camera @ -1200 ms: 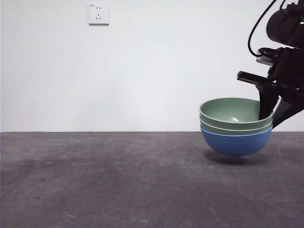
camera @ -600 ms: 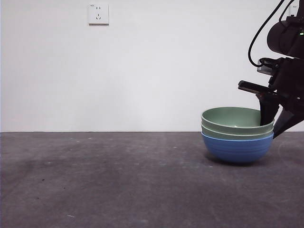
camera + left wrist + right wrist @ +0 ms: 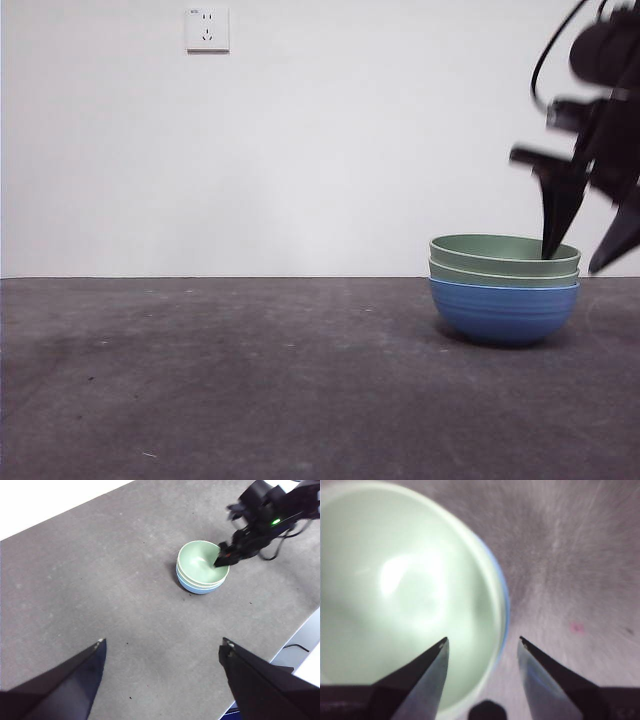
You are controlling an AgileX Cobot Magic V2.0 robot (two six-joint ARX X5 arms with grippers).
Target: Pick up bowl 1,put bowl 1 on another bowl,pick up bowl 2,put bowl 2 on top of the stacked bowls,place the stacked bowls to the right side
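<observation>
The stacked bowls (image 3: 504,295) sit on the desk (image 3: 250,390) at its right side in the front view, the blue bowl (image 3: 503,312) at the bottom with two pale green bowls (image 3: 504,256) nested inside it. The blue base rests flat on the surface, so the stack stands level and carries its own weight.

The right gripper (image 3: 585,240) is over the right rim of the stack, blurred in the front view. Its jaws are spread apart: in the right wrist view one tip hangs over the inside of the top green bowl and the other over the desk outside, with the rim between them and not pinched. That straddle suits a grasp on the bowl wall, and with the jaws open it reads as a release, judging by how the stack rests.

The left gripper (image 3: 162,652) waits well away, high above the desk, its jaws wide open and holding nothing; its camera looks down on the stack from afar.

With all three bowls nested at the right, the task looks essentially finished.
</observation>
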